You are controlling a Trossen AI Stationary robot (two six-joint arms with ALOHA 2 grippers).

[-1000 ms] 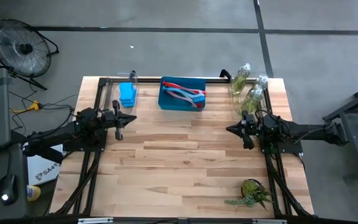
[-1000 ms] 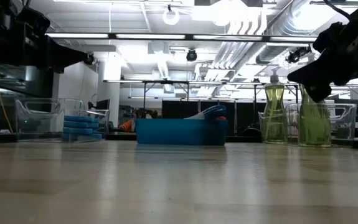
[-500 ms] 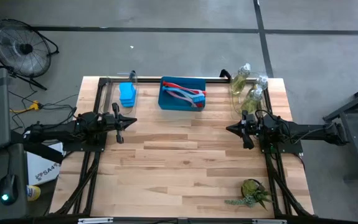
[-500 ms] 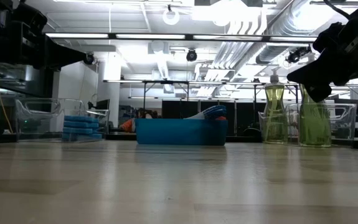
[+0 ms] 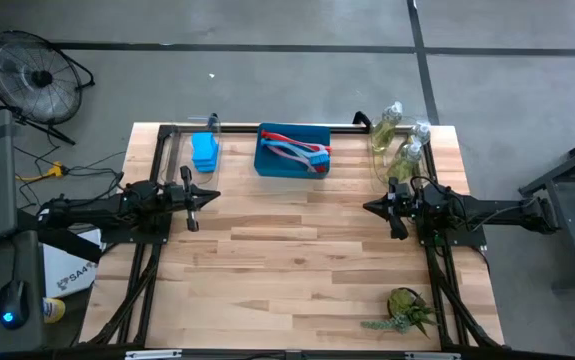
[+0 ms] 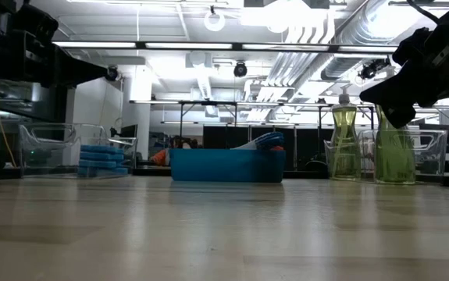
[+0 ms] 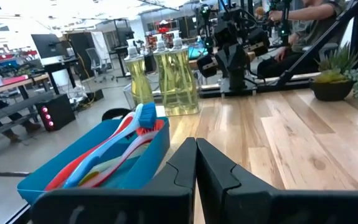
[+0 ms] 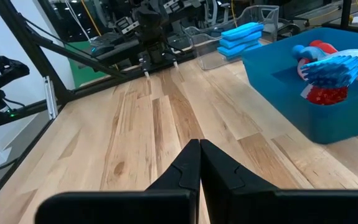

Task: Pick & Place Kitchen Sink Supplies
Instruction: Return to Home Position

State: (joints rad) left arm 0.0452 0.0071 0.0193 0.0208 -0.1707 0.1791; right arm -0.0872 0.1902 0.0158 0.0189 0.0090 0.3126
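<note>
Brushes: the dish brushes [image 5: 302, 152] are lying in the blue bin [image 5: 267, 170], off to one side of both pairs of fingers; light and stiff, likely best gripped mid-handle.
Sponges: the sponges [image 5: 204, 150] are sitting stacked near the left gripper [image 5: 212, 195]; soft and squashy.
Bottles: the bottles [image 5: 395, 135] are standing near the right gripper [image 5: 367, 208]; probably heavy and slick, so a neck hold suits.
Fingers: both pairs are hovering pressed together, empty, over the surface [image 5: 297, 250].

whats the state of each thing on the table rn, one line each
sponges: stacked in the left clear bin
dish brushes: lying in the blue bin
bottles: upright in the right clear bin
plant: upright on the table, apart from the bins
left end effector: shut, empty
right end effector: shut, empty
</note>
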